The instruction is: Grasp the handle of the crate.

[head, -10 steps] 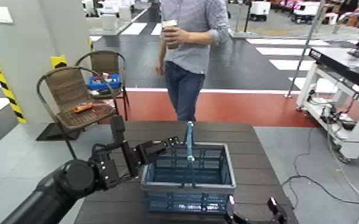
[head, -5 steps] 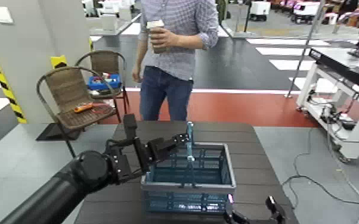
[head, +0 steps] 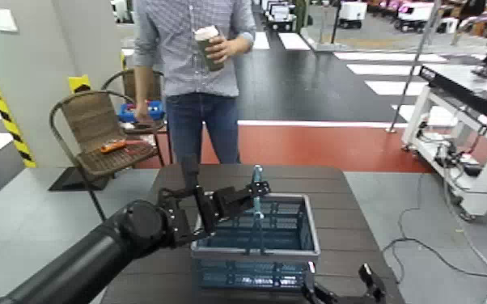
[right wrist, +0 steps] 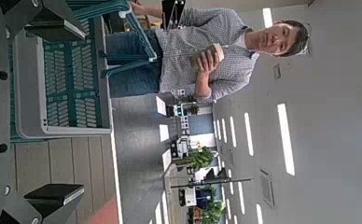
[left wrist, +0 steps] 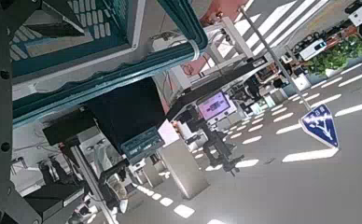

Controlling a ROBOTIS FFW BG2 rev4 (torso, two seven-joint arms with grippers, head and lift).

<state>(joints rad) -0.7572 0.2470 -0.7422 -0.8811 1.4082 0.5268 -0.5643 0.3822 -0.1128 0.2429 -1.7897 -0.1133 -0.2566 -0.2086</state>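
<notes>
Handle (head: pixel 256 194) stands upright across the middle of the crate (head: pixel 255 242), which sits mid-worktop (head: pixel 340 214). My left gripper (head: pixel 255 189) reaches it near its top, jaws spread, one finger either side; contact I cannot tell. My right gripper (head: pixel 340 289) waits at the near edge, jaws wide, partly cut off.
</notes>
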